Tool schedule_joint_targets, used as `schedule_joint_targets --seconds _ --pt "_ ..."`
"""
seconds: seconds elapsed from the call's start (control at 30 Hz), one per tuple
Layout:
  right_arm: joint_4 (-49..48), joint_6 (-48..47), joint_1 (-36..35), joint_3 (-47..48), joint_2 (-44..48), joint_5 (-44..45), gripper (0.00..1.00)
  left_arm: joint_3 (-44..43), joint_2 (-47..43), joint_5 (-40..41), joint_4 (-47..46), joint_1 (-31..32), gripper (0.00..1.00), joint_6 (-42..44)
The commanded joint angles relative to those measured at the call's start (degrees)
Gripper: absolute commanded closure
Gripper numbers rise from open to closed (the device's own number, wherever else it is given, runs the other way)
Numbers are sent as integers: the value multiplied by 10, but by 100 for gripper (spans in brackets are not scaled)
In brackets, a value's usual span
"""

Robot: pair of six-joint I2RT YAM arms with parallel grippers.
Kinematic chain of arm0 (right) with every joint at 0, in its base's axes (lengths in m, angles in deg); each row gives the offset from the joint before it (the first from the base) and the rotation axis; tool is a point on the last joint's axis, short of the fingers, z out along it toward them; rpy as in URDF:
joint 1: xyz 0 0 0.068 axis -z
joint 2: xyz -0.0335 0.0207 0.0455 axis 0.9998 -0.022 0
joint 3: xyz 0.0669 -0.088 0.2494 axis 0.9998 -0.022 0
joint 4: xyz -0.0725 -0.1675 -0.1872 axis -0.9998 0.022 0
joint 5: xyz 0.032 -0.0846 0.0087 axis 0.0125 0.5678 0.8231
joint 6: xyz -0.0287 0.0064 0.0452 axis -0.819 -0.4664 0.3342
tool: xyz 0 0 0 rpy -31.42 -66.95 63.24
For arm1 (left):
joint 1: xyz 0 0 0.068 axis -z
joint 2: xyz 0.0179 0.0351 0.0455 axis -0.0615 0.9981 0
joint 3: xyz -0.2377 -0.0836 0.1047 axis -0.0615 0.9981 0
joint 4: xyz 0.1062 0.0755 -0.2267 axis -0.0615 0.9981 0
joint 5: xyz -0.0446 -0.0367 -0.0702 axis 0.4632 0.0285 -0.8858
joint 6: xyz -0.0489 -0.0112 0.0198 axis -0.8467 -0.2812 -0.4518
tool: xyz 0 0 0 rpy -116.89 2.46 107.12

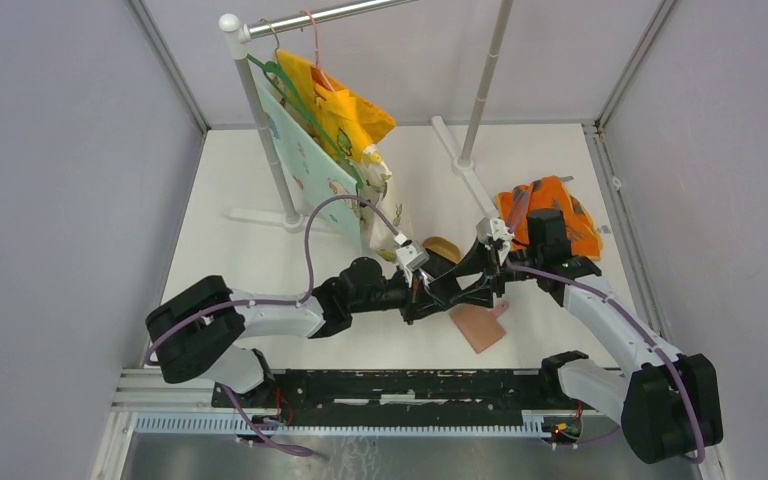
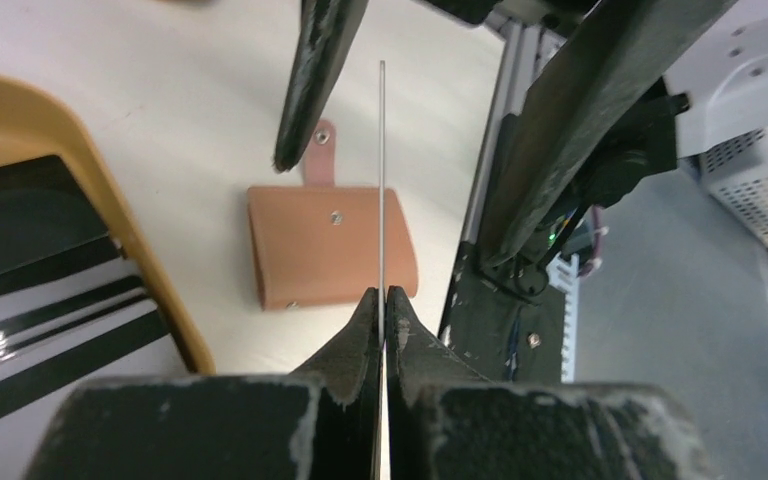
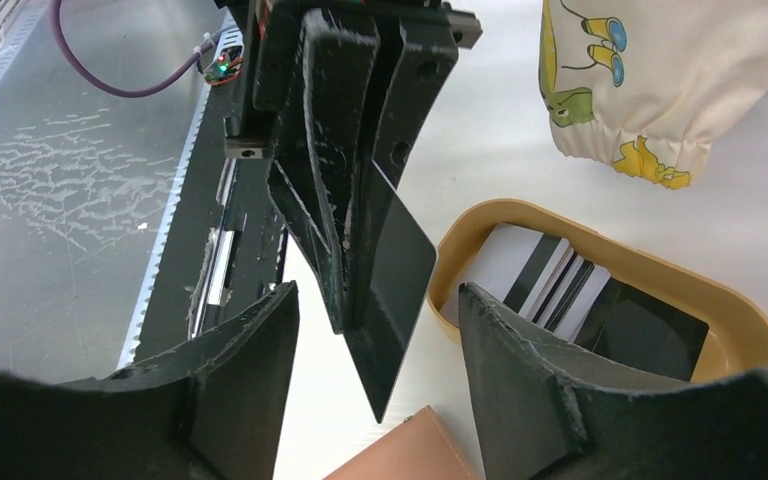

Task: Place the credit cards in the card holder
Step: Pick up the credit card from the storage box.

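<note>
Between the 2 arms, above the desk, your left tool is clamped shut on 1 dark card. From its own camera you see that card only edge-on, as a thin line. Your right tool stands wide, 1 finger on each side of the card and apart from it. The card holder lies closed and flat on the desk beneath, strap tab out; the right wrist view cuts it down to a corner. More cards lie in the tan dish, partly hidden behind a right finger. From above, the arms cover the held card.
</note>
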Motion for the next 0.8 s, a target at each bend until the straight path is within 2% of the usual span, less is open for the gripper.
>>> schedule_joint_targets --seconds 0.0,0.27,0.63,0.77 --pt "3 -11 -3 27 6 -17 37 -32 -24 7 123 1 98 71" --pt "1 -6 -14 27 1 -13 49 -41 -39 4 157 2 98 96" --pt "5 -9 -38 28 -19 7 50 -51 -44 1 169 10 98 111" --pt "8 -11 -43 28 -22 13 59 -53 -43 4 169 11 98 113"
